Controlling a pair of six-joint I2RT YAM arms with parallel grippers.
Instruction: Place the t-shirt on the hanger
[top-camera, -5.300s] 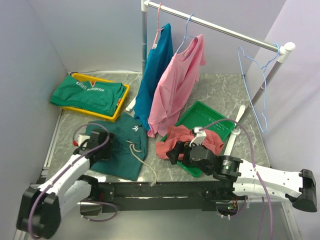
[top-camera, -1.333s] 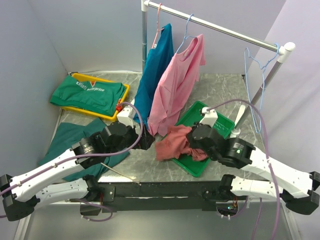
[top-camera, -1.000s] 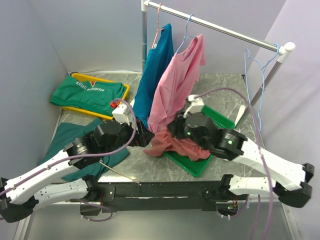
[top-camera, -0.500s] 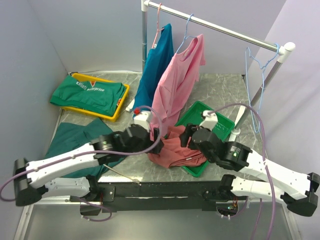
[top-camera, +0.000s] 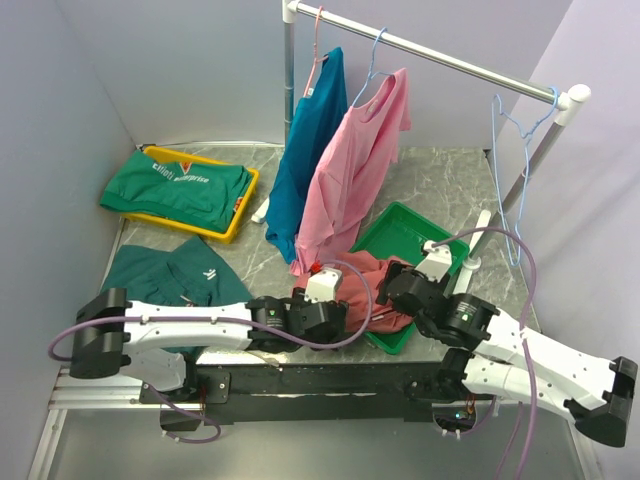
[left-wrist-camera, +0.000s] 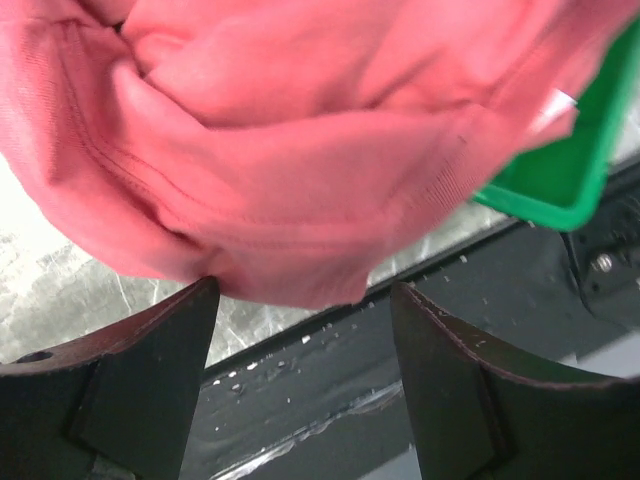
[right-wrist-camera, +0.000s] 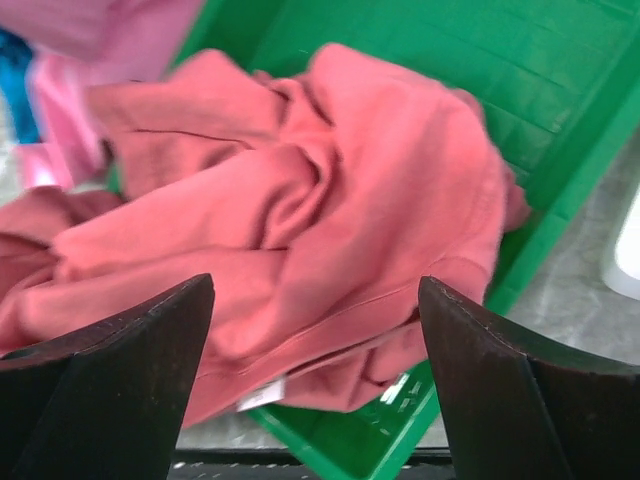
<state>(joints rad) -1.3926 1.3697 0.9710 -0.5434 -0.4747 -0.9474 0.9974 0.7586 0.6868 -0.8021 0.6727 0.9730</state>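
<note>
The salmon-red t-shirt (top-camera: 362, 283) lies crumpled, half in the green tray (top-camera: 405, 228) and half on the table at the tray's near-left corner. My left gripper (top-camera: 352, 303) is at the shirt's near-left edge. In the left wrist view the left gripper (left-wrist-camera: 305, 300) is open, and the t-shirt (left-wrist-camera: 300, 150) has its lowest fold just at the fingertips. My right gripper (top-camera: 385, 293) hangs over the shirt's right side. The right wrist view shows it (right-wrist-camera: 315, 290) open wide above the t-shirt (right-wrist-camera: 330, 200). The empty light blue hanger (top-camera: 512, 150) hangs at the rail's right end.
A teal t-shirt (top-camera: 305, 150) and a pink t-shirt (top-camera: 355, 170) hang on the rail (top-camera: 440, 55). A yellow tray (top-camera: 232, 228) holds a green shirt at the back left. A dark green shirt (top-camera: 165, 275) lies on the table's left. The white stand foot (top-camera: 470, 262) is beside the green tray.
The right gripper has opened, let go of the t-shirt and pulled back to the right. The left arm swung right along the near edge to the shirt, its jaws narrowing slightly.
</note>
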